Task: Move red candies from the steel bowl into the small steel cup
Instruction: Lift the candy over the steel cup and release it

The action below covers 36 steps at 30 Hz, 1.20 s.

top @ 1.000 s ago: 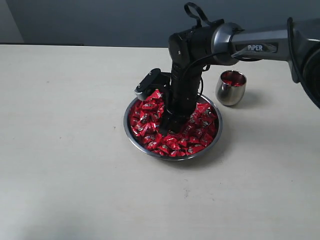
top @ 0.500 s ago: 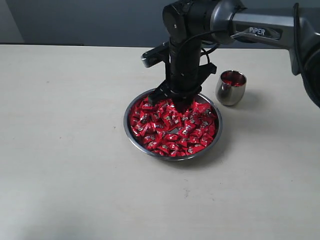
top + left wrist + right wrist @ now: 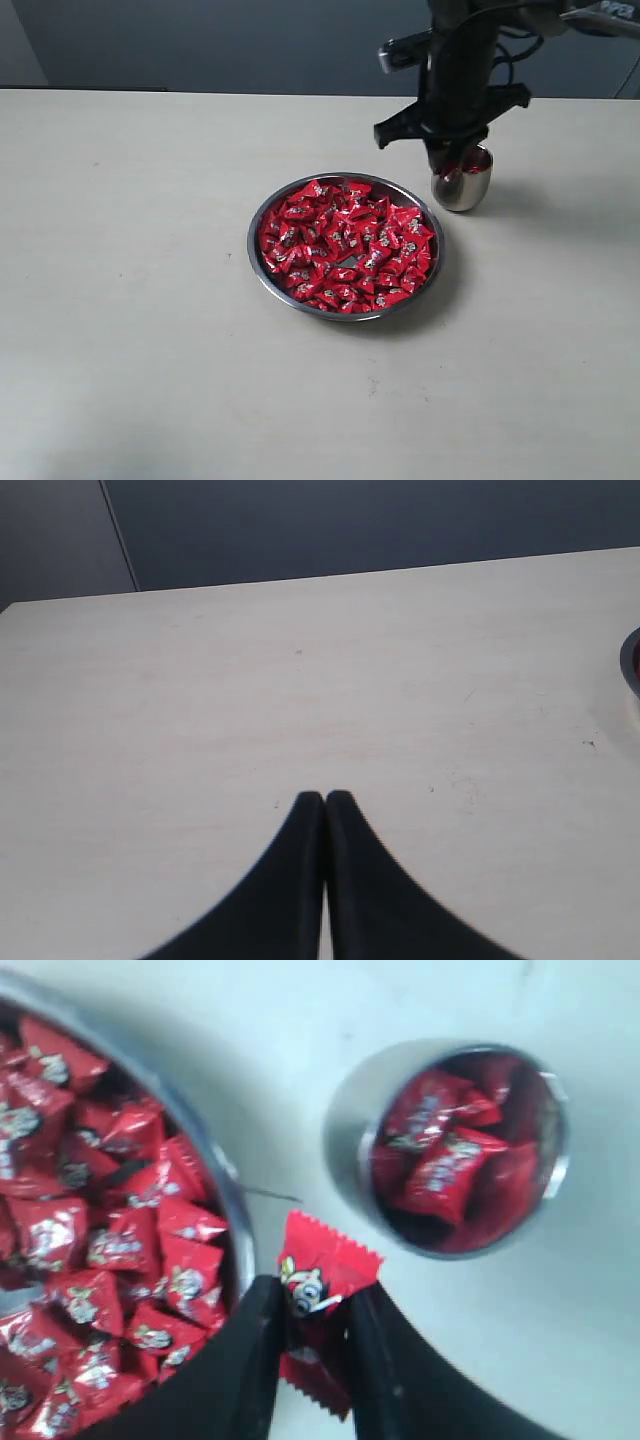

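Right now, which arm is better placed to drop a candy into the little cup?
The right. The right end effector grips a red candy close to the small steel cup. The left end effector is shut on nothing, over the table.

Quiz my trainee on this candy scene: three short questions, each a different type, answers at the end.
1. True or false: the right end effector grips a candy.
2. The cup contains: A nothing; B candies; C water.
3. Fill in: the left end effector is ___ and holds nothing.
Key: 1 true; 2 B; 3 shut.
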Motion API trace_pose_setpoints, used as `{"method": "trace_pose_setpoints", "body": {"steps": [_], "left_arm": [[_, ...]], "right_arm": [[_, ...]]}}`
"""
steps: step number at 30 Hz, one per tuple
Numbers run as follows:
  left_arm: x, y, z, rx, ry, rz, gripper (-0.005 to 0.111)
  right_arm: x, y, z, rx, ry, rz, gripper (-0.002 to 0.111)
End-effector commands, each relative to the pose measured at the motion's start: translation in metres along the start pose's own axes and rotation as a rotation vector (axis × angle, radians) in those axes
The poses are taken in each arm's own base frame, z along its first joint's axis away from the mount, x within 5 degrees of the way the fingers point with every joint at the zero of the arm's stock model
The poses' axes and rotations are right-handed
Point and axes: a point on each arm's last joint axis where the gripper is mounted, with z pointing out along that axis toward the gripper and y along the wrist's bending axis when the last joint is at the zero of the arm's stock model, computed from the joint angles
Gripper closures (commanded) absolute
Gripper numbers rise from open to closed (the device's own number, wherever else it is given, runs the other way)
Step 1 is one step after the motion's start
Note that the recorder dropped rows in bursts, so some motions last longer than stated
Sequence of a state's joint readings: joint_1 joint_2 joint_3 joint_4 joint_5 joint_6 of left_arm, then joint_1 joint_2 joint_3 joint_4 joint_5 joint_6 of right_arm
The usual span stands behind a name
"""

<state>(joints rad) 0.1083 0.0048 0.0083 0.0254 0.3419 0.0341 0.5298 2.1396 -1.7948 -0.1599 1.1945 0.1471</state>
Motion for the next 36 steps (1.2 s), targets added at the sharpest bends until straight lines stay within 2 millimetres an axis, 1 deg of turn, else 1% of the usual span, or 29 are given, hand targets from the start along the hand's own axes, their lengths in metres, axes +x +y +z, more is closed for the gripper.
{"method": "trace_pose_setpoints", "body": {"steps": [1,4,7,9,11,13,14,17,23,26,28,34,35,36], "left_arm": [[-0.004,0.000,-0.001,-0.001,-0.021,-0.003,0.106],[-0.004,0.000,-0.001,-0.001,-0.021,-0.003,0.106],[-0.004,0.000,-0.001,-0.001,-0.021,-0.003,0.106],[-0.004,0.000,-0.001,-0.001,-0.021,-0.003,0.106],[-0.004,0.000,-0.001,-0.001,-0.021,-0.003,0.106],[-0.004,0.000,-0.001,-0.001,-0.021,-0.003,0.106],[-0.004,0.000,-0.001,-0.001,-0.021,-0.003,0.106],[-0.004,0.000,-0.001,-0.001,-0.021,-0.003,0.106],[-0.004,0.000,-0.001,-0.001,-0.021,-0.003,0.106],[-0.004,0.000,-0.001,-0.001,-0.021,-0.003,0.106],[-0.004,0.000,-0.001,-0.001,-0.021,-0.003,0.106],[-0.004,0.000,-0.001,-0.001,-0.021,-0.003,0.106],[-0.004,0.000,-0.001,-0.001,-0.021,-0.003,0.106],[-0.004,0.000,-0.001,-0.001,-0.021,-0.003,0.106]], "right_arm": [[-0.005,-0.040,-0.022,0.000,-0.061,0.071,0.109],[-0.013,-0.059,-0.034,0.007,-0.118,0.077,0.109],[-0.021,-0.077,-0.040,0.016,-0.156,0.113,0.109],[-0.023,-0.086,-0.034,0.014,-0.134,0.129,0.109],[-0.026,-0.092,-0.025,-0.026,-0.123,0.139,0.109],[-0.028,-0.092,-0.015,-0.093,-0.114,0.133,0.109],[-0.029,-0.091,-0.010,-0.105,-0.103,0.132,0.109],[-0.030,-0.090,-0.002,-0.106,-0.091,0.127,0.109],[-0.033,-0.083,0.003,-0.173,-0.108,0.114,0.109],[-0.033,-0.083,0.013,-0.166,-0.081,0.108,0.109],[-0.032,-0.083,0.015,-0.164,-0.070,0.106,0.109],[-0.032,-0.083,0.015,-0.164,-0.068,0.104,0.109],[-0.032,-0.082,0.015,-0.165,-0.063,0.104,0.107],[-0.032,-0.083,0.015,-0.163,-0.063,0.103,0.102]]}}
